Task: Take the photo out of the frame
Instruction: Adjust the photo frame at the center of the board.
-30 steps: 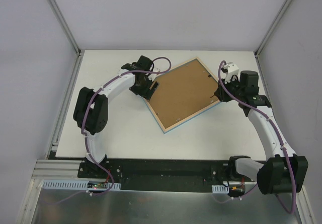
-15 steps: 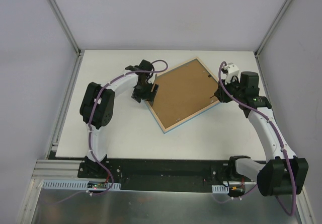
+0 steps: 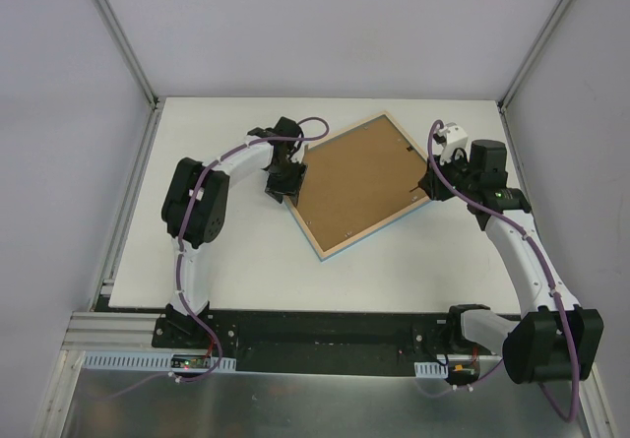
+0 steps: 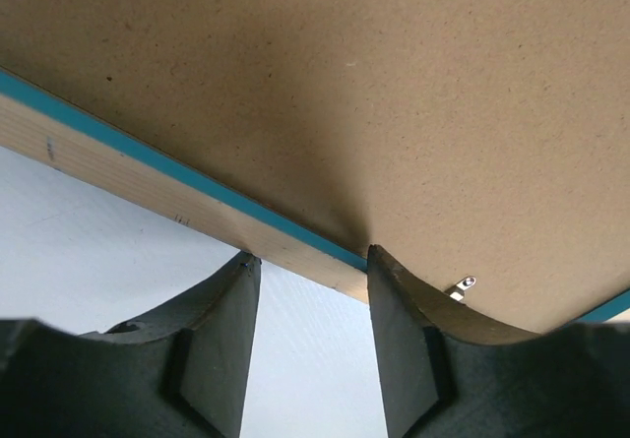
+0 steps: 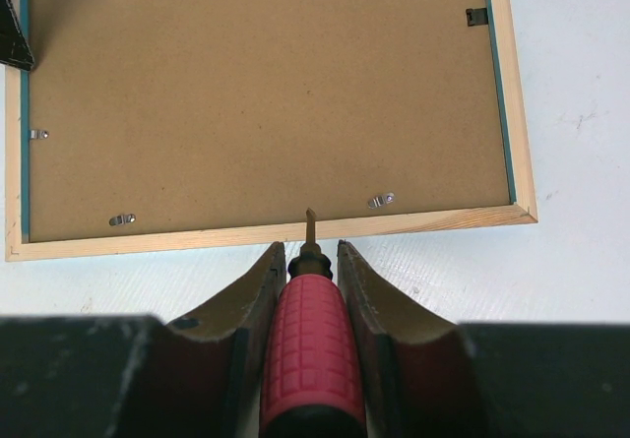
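Observation:
The frame (image 3: 367, 228) lies face down and turned like a diamond. Its pale wood rim (image 5: 197, 234) surrounds the plain brown backing board (image 3: 356, 177). The photo is hidden under the board. My left gripper (image 3: 285, 190) has the rim between its fingers at the frame's left edge. In the left wrist view its fingertips (image 4: 244, 266) stand against the rim (image 4: 148, 187). My right gripper (image 3: 430, 184) is shut on a red-handled screwdriver (image 5: 310, 340). The screwdriver's tip reaches over the rim onto the edge of the board (image 5: 266, 93).
Small metal clips (image 5: 381, 200) sit along the board's edges, one of which shows in the left wrist view (image 4: 461, 284). A dark hanger (image 5: 476, 16) is near one side. The white table (image 3: 226, 261) is walled at left, right and back.
My left gripper has shifted right and closed in on the frame's left edge, with the elbow swinging in. The right arm and the frame have not moved.

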You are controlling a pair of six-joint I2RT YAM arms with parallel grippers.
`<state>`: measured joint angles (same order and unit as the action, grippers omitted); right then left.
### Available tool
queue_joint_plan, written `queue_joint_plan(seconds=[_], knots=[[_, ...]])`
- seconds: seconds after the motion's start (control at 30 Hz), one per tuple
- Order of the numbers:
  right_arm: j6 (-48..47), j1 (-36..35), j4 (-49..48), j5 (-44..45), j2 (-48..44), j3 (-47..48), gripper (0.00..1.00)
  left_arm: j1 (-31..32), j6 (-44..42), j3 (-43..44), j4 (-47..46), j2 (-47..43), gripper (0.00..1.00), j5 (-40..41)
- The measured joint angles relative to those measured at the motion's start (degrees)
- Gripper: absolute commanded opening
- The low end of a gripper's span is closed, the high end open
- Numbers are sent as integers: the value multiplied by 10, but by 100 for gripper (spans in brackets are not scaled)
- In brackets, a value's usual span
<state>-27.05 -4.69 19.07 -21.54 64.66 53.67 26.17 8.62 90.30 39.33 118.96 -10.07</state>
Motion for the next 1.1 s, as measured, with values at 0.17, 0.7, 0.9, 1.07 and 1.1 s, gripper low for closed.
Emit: queue_joint_plan(seconds=[0.17, 0.7, 0.9, 1.07, 1.1], knots=[[0, 0, 0, -3, 0, 0, 1, 0, 2, 0, 0, 0, 39, 0], [0, 0, 0, -5, 0, 0, 1, -37, -76, 5, -4, 0, 39, 42], [0, 0, 0, -13, 0, 0, 1, -85, -148, 43, -6, 22, 40, 76], [1, 0, 0, -20, 0, 0, 1, -85, -181, 56, -4, 32, 39, 68], [1, 0, 0, -22, 0, 0, 1, -85, -188, 57, -3, 33, 39, 65]])
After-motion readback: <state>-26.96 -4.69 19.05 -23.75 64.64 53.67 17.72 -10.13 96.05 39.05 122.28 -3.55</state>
